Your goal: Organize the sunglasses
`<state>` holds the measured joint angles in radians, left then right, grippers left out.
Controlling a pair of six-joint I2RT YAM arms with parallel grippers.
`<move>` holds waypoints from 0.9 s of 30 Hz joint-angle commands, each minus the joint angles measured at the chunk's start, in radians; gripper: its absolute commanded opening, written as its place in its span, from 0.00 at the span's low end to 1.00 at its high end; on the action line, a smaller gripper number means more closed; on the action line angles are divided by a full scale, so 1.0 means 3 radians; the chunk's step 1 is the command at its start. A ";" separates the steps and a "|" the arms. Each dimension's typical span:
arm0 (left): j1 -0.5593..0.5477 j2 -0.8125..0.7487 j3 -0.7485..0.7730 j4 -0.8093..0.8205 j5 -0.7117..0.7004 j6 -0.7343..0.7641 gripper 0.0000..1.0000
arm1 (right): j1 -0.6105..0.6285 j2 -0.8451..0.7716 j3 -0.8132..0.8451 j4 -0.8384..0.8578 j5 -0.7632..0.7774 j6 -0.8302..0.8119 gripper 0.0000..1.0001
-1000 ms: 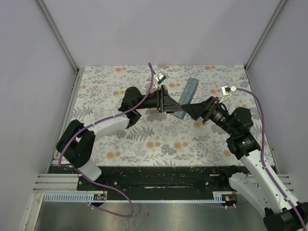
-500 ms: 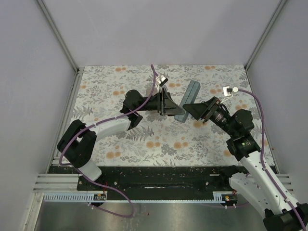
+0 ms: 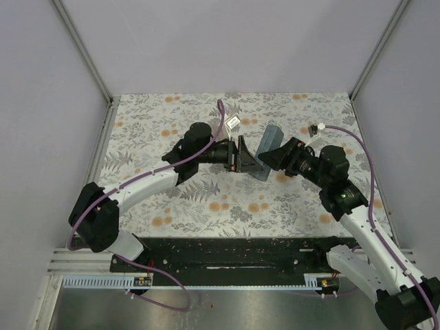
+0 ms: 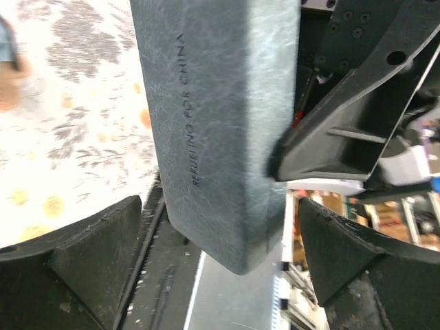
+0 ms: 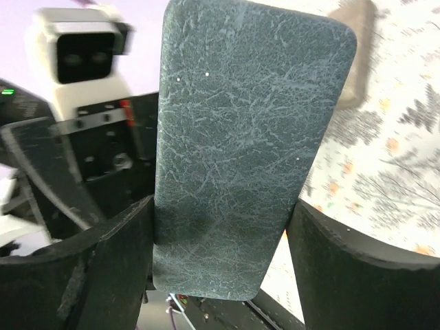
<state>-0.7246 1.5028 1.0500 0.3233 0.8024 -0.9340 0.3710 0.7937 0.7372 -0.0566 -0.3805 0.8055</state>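
Over a floral table (image 3: 151, 117), two arms meet at a tilted slate-blue case (image 3: 269, 146). The right tool (image 5: 221, 210) grips its long edges. The left tool (image 4: 220, 206) gapes around it without touching. The case blocks the middle of both wrist views. Only the left wrist view shows printing on it, and only the right shows a blurred tan case (image 5: 352, 55). The sunglasses appear in no view.

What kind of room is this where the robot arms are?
Probably a robot testing booth, not a home. Plain white walls close in a table with a flowery cover, a left arm and right arm are bolted at its near edge, and the right claw grips a slate-blue case.
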 commanded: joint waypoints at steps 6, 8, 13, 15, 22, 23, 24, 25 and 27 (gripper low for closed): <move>-0.0003 -0.0177 0.0371 -0.2074 -0.1523 0.1242 0.99 | 0.0001 0.1101 0.0390 -0.0797 0.0159 -0.0619 0.26; -0.0003 -0.0172 0.0371 -0.2268 -0.1850 0.1262 0.99 | 0.0062 0.1408 0.0421 -0.0905 0.0311 -0.0670 0.27; -0.0003 -0.0157 0.0330 -0.2560 -0.2480 0.1191 0.99 | 0.0420 0.1828 0.0585 -0.1089 0.1246 -0.0660 0.30; -0.0008 -0.0177 0.0279 -0.2561 -0.2582 0.1135 0.99 | 0.0502 0.1976 0.0656 -0.1105 0.1401 -0.0630 0.33; -0.0151 -0.0096 0.0253 -0.2555 -0.2869 0.1104 0.99 | 0.0579 0.2350 0.0815 -0.1018 0.1168 -0.0558 0.73; -0.0212 -0.0045 0.0268 -0.2555 -0.2920 0.1099 0.99 | 0.0579 0.2315 0.0790 -0.0942 0.1050 -0.0553 0.82; -0.0263 -0.0019 0.0289 -0.2560 -0.2961 0.1104 0.99 | 0.0579 0.2289 0.0779 -0.0906 0.0962 -0.0558 0.99; -0.0325 0.0042 0.0319 -0.2561 -0.3002 0.1099 0.99 | 0.0579 0.2238 0.0774 -0.0895 0.0951 -0.0533 0.99; -0.0432 0.0200 0.0421 -0.2596 -0.3078 0.1099 0.99 | 0.0574 0.2065 0.0759 -0.0905 0.1012 -0.0537 1.00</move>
<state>-0.7971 1.4975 1.1206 -0.4549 -0.0341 -0.6022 0.5350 1.4990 0.9375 -0.3840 -0.0559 0.6369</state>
